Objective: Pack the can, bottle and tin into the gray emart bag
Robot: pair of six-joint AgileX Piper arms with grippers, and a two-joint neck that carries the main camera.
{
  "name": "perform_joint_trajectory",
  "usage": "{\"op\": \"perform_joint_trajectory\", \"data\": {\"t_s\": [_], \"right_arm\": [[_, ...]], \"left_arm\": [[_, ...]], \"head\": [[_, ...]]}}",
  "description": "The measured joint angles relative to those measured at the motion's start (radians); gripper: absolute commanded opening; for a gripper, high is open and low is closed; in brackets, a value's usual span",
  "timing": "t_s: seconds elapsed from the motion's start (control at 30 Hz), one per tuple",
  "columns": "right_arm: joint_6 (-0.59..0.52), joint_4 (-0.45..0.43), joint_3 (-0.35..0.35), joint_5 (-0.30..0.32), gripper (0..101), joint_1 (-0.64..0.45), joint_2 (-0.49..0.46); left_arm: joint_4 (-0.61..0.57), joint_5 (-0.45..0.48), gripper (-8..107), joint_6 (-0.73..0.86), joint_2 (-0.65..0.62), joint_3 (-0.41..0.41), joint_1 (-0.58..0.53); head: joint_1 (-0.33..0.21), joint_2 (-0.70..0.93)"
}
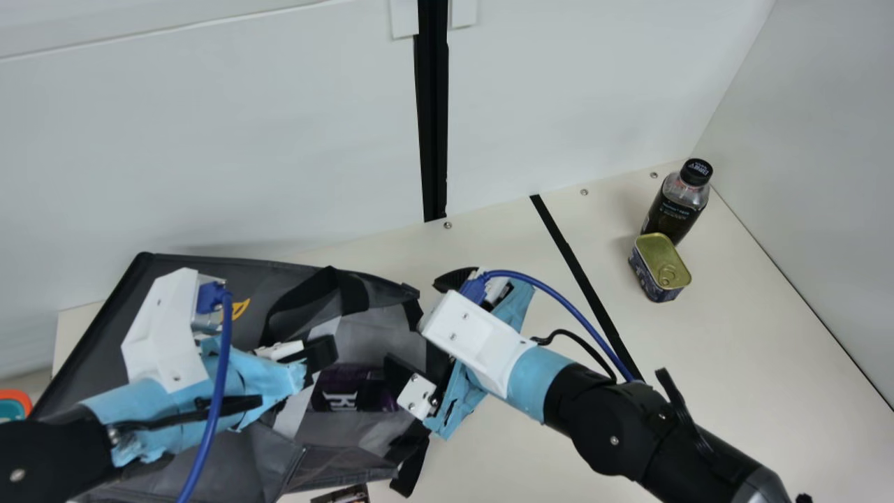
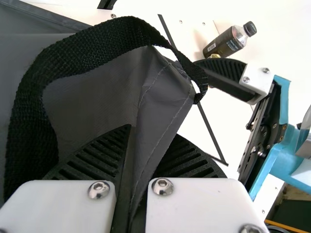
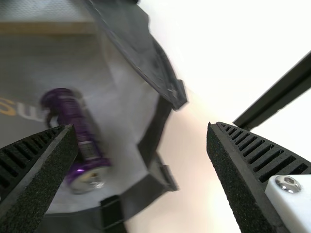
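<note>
The gray bag (image 1: 234,454) lies with its mouth facing right. My left gripper (image 1: 314,360) is over it; in the left wrist view that gripper (image 2: 153,132) pinches the bag's fabric (image 2: 158,92) beside a black strap. Over the bag's mouth edge my right gripper (image 1: 426,325) stands spread; in the right wrist view this gripper (image 3: 142,127) holds nothing between its fingers. The purple can (image 1: 349,388) lies inside the bag, and the can (image 3: 73,114) is partly behind one finger. At the right, the dark bottle (image 1: 676,206) stands upright behind the tin (image 1: 660,269).
White walls (image 1: 279,140) border the table at the back and right. A black strip (image 1: 580,265) crosses the table (image 1: 531,447) between bag and tin. An orange-and-teal item (image 1: 14,405) shows at the left edge, a small printed item (image 1: 343,495) below the bag.
</note>
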Motion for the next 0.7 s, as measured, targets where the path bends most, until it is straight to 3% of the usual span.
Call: {"op": "perform_joint_trajectory", "data": {"t_s": [0.43, 0.7], "right_arm": [[0.178, -0.213, -0.001, -0.001, 91, -0.082, -0.031], [0.309, -0.344, -0.025, 0.034, 91, -0.147, -0.051]], "left_arm": [[0.000, 0.000, 10, 0.000, 0.000, 0.000, 0.000], [0.000, 0.000, 10, 0.000, 0.000, 0.000, 0.000]], "head": [[0.000, 0.000], [0.000, 0.000]]}}
